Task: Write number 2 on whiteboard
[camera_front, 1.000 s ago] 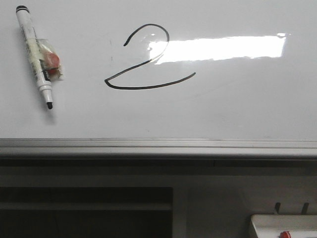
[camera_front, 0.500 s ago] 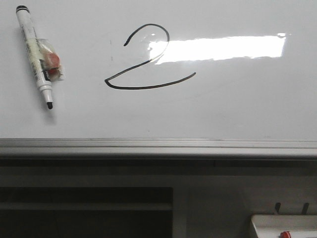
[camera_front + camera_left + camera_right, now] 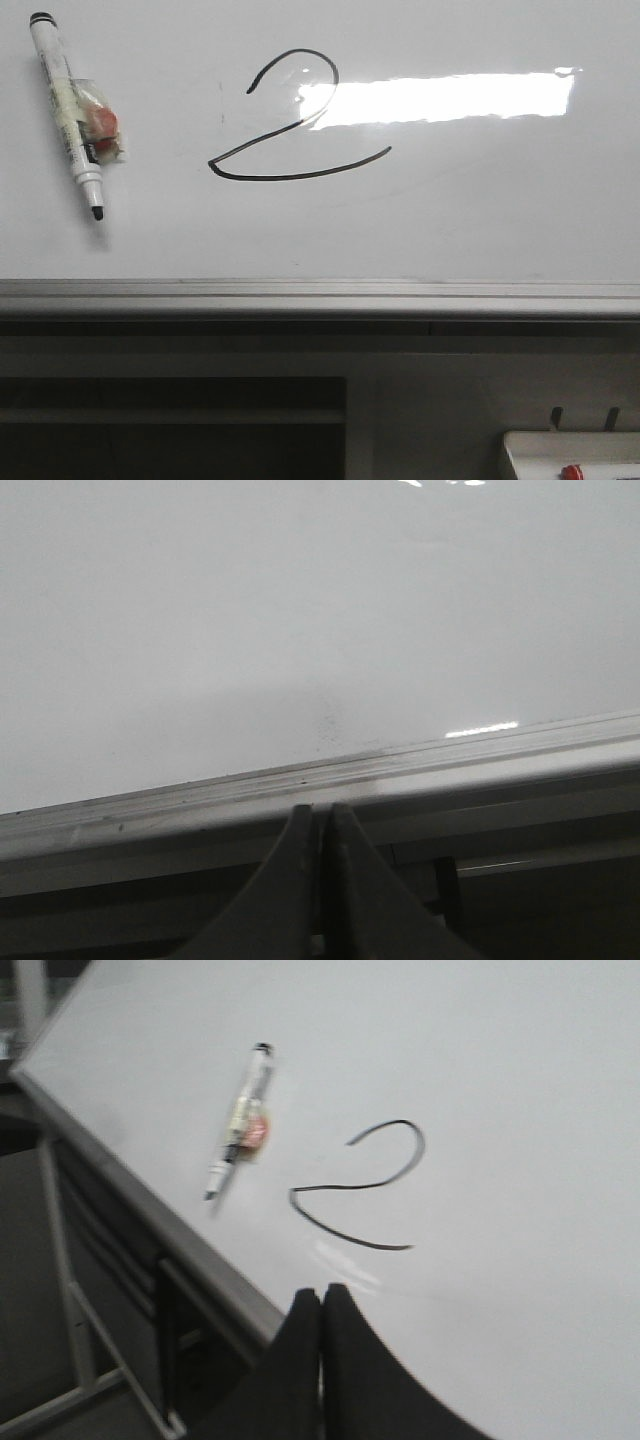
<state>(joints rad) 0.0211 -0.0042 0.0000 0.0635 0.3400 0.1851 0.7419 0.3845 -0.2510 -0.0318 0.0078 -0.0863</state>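
The 2 (image 3: 297, 120) sits on the whiteboard (image 3: 480, 220), a little left of centre, and it reads complete: rounded curl on top, a diagonal down to a sharp left corner, then a long base stroke sweeping right and lifting slightly at its end. Thin black line, even weight, no visible gaps. A bright glare bar lies across the board and just overlaps the curl's right side.

The marker (image 3: 68, 115) lies flat on the board well left of the numeral, tip uncapped and pointing toward the silver rail (image 3: 320, 296), with something small and red-and-clear fixed to its middle. I'd judge it light, stiff and smooth-barrelled, likely to roll or skid on that glossy face. If it needs lifting, the barrel just above or below that attachment looks the best hold, away from the wet tip.

The board itself looks rigid and slick; the ink would probably smear if brushed.

Left hand (image 3: 320, 815): clenched, fingers pressed together on nothing, hanging over the rail. Right hand (image 3: 321, 1300): also clenched and empty, hanging above the board's near edge with the 2 (image 3: 365, 1188) and marker (image 3: 240, 1120) beyond it.

No task work looks left.
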